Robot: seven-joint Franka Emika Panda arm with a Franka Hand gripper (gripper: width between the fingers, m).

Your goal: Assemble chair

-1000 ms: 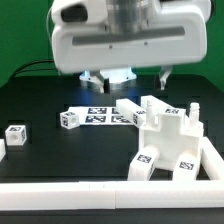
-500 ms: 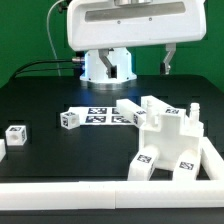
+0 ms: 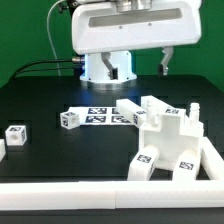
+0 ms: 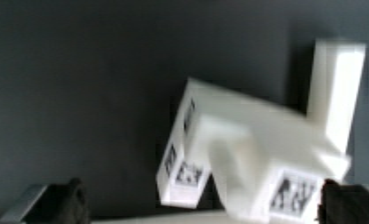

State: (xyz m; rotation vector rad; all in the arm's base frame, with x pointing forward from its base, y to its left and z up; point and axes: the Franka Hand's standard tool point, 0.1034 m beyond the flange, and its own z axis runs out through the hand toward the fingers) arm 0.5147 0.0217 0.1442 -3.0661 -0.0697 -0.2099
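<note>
Matte black desk, edged in front by a long plain white rail. Above it, glossy white arm, further back from the exterior camera than a second ago, barely moved over the last half second. Jaws spread wide, pinching nothing, hanging well above the parts; dark fingertips blurred at the edges of the wrist view. Next in size, the chair: chunky white plastic, blocky and stepped, hard-edged, tagged in black and white, standing at the exterior view's right near the rail, in the same place as before. Probably a withdrawal after setting a piece, leaving the way open to fetch another loose part. Thin flat marker board behind, just beside the chair. Smallest, the loose tagged blocks: one cube near the board, another well apart at the exterior view's left, a third, a long bar, apparently touching the chair's back-left side.
</note>
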